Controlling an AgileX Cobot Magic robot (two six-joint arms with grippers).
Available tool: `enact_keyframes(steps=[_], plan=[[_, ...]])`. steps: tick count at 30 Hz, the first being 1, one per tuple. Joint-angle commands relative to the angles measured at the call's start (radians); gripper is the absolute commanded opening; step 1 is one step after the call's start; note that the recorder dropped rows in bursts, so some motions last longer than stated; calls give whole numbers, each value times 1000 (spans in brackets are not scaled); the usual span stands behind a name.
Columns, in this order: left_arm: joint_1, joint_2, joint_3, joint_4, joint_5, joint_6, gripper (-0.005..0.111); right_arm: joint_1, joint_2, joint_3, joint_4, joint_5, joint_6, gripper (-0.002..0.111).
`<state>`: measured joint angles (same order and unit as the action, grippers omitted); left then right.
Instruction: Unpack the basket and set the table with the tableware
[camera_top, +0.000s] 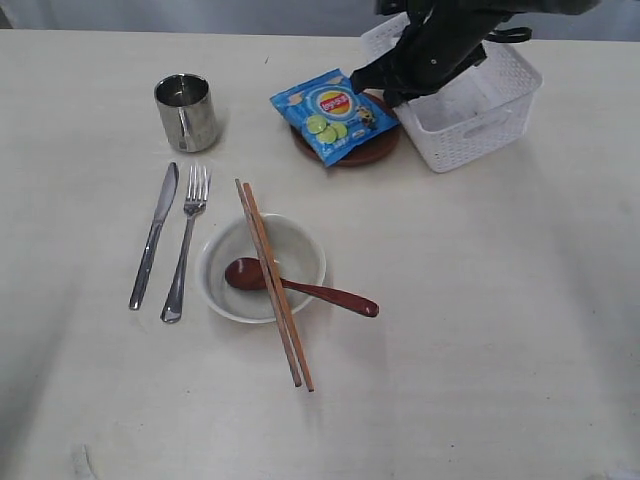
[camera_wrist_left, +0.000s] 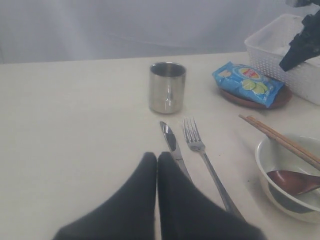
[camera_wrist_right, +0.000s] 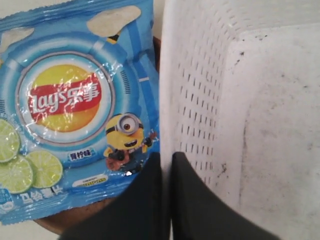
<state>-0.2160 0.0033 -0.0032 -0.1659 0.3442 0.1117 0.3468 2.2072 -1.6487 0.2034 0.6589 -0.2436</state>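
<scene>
White basket (camera_wrist_right: 200, 75) just beside right hand (camera_wrist_right: 166, 159).

Exterior view: set high, looking steeply down on the table (camera_top: 480, 380), with the whole setting in frame. Left wrist view: low over the surface, facing across it toward the cup (camera_wrist_left: 167, 87) at moderate range. Right wrist view: very close, looking down on the snack bag (camera_wrist_right: 75, 110) and the basket (camera_wrist_right: 200, 90) wall. Bag and basket appear in all three views (the cup only in the first two).
</scene>
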Motion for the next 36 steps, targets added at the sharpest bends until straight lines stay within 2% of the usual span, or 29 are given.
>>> enact_keyframes(steps=[1,10,17,26,36], plan=[[-6,-3,3,2,-2,-3,0,61,29,21,42,134,95,-1],[-6,-3,3,2,-2,-3,0,113,27,21,37,60,265,-1],[-6,-3,3,2,-2,-1,0,79,-43,21,-152,61,441,-1],[-6,-3,3,2,-2,-1,0,22,-112,21,-166,144,462,-1],[-6,-3,3,2,-2,-1,0,15,-106,21,-203,124,665,-1]])
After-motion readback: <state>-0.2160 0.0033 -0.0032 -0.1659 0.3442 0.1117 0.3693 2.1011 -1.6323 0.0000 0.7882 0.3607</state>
